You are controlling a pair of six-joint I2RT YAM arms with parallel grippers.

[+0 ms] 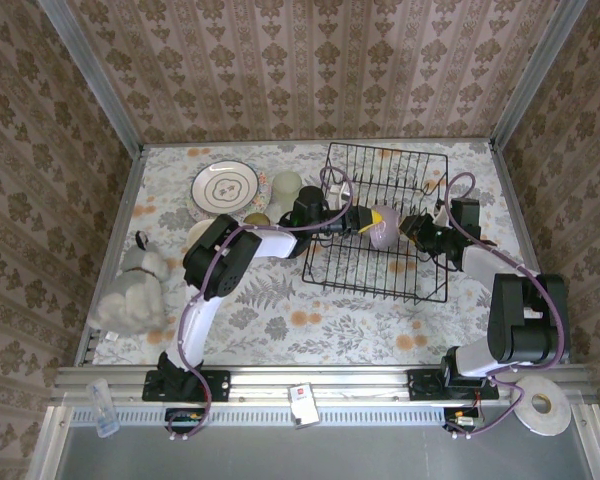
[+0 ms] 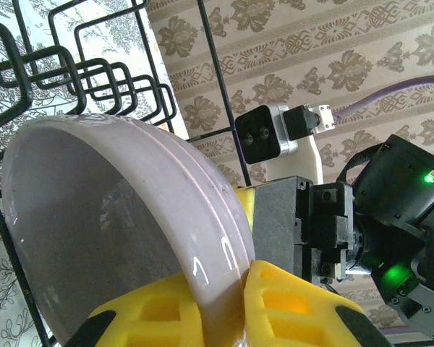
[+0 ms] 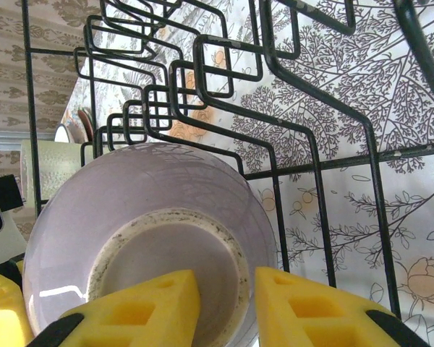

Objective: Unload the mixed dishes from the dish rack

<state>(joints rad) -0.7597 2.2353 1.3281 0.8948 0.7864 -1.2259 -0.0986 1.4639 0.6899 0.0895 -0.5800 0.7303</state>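
Lavender bowl (image 1: 387, 230), top view: tipped on edge over the middle of the dish rack (image 1: 380, 275), between the two arms. Whether it rests on the wires I cannot tell.
Left gripper (image 1: 364, 221), top view: reaches across the rack's left side to the bowl.
Right gripper (image 1: 416, 230), top view: just beside the bowl's far side, probably to steady it.
Desk (image 1: 310, 320), top view: a floral plate (image 1: 225, 187) and a pale green glass (image 1: 285, 186) stand left of the rack, apparently the unloading spot.
Left wrist view: the yellow fingers (image 2: 289, 307) are clamped on the lavender bowl at its rim, one inside and one outside. That pinch suits a dish standing upright.
Right wrist view: the bowl's foot faces the camera among the tines. The fingers (image 3: 325, 307) sit narrowly parted before it, and I cannot tell whether they grip.
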